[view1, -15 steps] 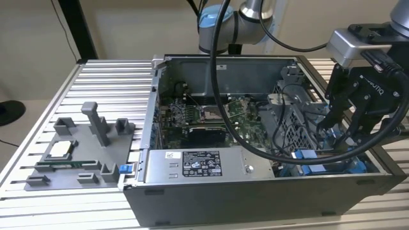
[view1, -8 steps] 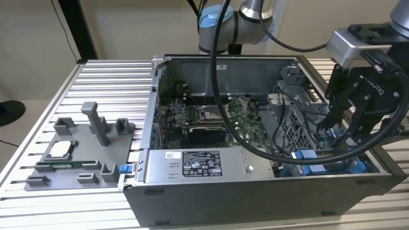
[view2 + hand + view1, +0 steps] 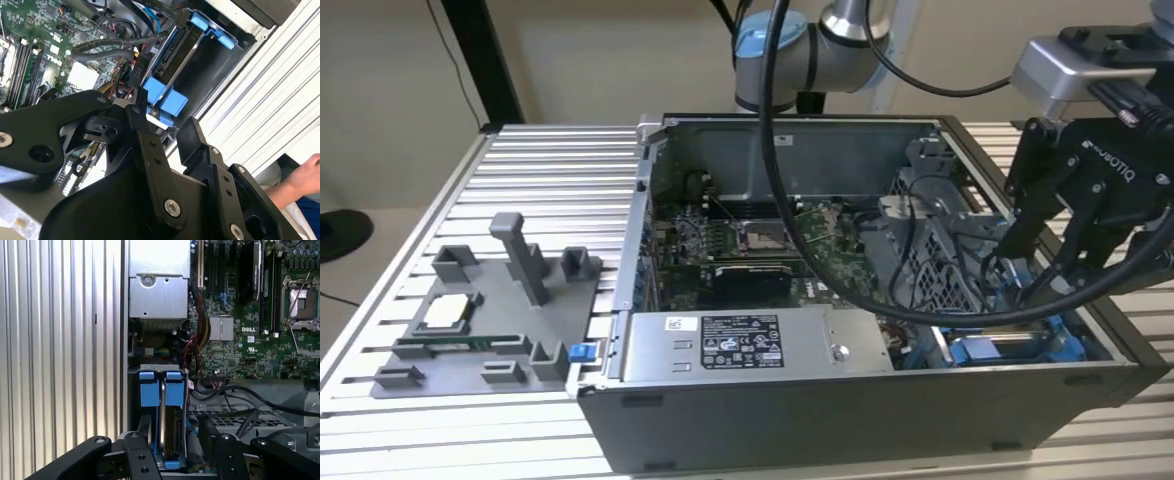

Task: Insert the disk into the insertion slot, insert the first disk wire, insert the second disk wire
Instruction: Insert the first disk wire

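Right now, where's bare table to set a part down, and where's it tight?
Free: slatted table behind the grey fixture tray, on the exterior view's left of the computer case. Crowded: around the insertion slot, with the gripper and black cables.

Ribbed metal desk with two things standing on it.

The desk (image 3: 520, 170) is a silver top of long slats laid side by side. An open dark grey computer case (image 3: 854, 420) stands on it toward the exterior view's right, its insides facing up. A flat grey plastic holder (image 3: 460, 370) with upright posts lies on it toward the exterior view's left, just beside the case. Bare slats show around both.
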You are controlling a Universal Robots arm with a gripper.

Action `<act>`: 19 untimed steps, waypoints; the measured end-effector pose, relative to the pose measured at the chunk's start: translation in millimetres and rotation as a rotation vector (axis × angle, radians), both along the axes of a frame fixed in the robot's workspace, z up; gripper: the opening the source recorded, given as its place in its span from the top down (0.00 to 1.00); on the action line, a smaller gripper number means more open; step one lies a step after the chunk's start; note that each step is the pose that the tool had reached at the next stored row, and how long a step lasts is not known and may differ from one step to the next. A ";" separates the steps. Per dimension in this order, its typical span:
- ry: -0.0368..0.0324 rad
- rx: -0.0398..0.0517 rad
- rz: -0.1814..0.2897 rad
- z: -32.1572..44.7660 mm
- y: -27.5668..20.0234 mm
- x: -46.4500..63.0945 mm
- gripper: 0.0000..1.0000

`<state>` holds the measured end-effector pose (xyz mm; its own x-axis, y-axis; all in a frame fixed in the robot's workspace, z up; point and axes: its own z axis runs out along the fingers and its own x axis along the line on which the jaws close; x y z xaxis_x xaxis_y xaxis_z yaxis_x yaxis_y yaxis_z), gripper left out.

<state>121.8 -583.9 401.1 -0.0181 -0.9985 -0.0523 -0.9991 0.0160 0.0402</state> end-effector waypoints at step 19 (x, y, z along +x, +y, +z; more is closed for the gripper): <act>0.0000 -0.0025 0.001 14.1 9.2 0.4 0.00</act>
